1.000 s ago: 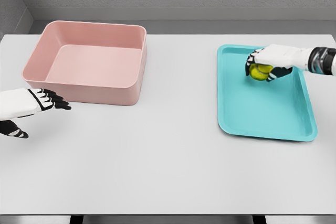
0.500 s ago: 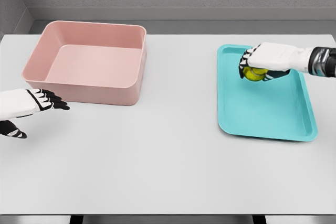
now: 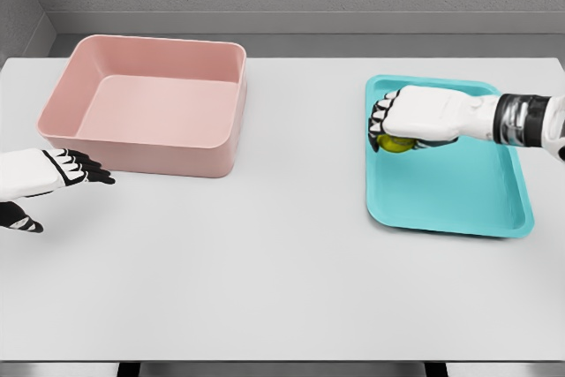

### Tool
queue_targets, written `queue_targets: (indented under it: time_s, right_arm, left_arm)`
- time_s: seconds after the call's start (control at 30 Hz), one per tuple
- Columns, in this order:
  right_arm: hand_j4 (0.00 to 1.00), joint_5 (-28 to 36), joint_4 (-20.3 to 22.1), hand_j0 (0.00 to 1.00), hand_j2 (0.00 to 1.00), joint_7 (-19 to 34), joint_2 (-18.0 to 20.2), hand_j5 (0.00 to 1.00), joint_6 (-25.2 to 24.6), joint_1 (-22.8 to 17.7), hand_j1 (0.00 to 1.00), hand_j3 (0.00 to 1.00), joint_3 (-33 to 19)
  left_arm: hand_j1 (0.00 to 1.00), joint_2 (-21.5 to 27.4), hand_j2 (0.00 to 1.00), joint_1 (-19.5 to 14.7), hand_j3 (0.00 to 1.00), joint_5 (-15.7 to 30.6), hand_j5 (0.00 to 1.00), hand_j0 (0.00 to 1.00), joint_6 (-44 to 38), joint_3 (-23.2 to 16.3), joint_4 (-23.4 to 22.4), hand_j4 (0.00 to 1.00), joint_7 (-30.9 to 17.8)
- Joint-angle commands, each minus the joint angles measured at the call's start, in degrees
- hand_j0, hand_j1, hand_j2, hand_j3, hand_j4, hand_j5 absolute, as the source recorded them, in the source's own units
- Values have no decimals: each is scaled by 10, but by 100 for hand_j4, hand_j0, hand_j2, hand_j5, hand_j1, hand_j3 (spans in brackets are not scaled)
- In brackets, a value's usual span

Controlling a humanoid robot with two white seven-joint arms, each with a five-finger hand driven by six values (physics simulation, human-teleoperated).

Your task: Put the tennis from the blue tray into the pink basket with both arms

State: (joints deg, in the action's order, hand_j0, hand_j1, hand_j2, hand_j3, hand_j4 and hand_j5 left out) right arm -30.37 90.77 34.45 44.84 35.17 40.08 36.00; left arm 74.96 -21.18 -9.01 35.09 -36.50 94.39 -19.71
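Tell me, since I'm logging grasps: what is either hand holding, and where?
The right hand grips the tennis ball from above, over the blue tray. The left hand holds nothing.

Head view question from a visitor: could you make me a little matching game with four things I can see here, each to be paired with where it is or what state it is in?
Things:
1. tennis ball
2. pink basket
3. left hand
4. blue tray

Places or states:
A. empty, at the table's far left
B. open, low at the picture's left edge, holding nothing
C. flat on the table's right side
D. gripped under the right hand, near the tray's left rim

Pairs: 1-D, 2-A, 3-B, 4-C
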Motion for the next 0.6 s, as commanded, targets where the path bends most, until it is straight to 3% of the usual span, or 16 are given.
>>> queue_targets:
  time_s: [0.0,0.03,0.23,0.57]
  right_arm:
    - [49,1,21,49,49,5,-3,49,-2,-1,49,49,1]
    - [44,2,35,44,44,5,-3,44,-2,-4,44,44,1]
    - [44,2,67,44,44,5,-12,44,-2,-8,44,44,2]
    - [44,-15,90,44,44,5,-73,44,-2,-11,44,44,36]
  left_arm:
    - [100,1,100,0,100,3,100,100,-1,0,0,100,0]
    - [100,0,100,0,100,2,100,100,-1,0,0,100,0]
    - [100,-1,100,0,100,2,100,100,-1,0,0,100,0]
    - [100,-1,100,0,100,2,100,100,-1,0,0,100,0]
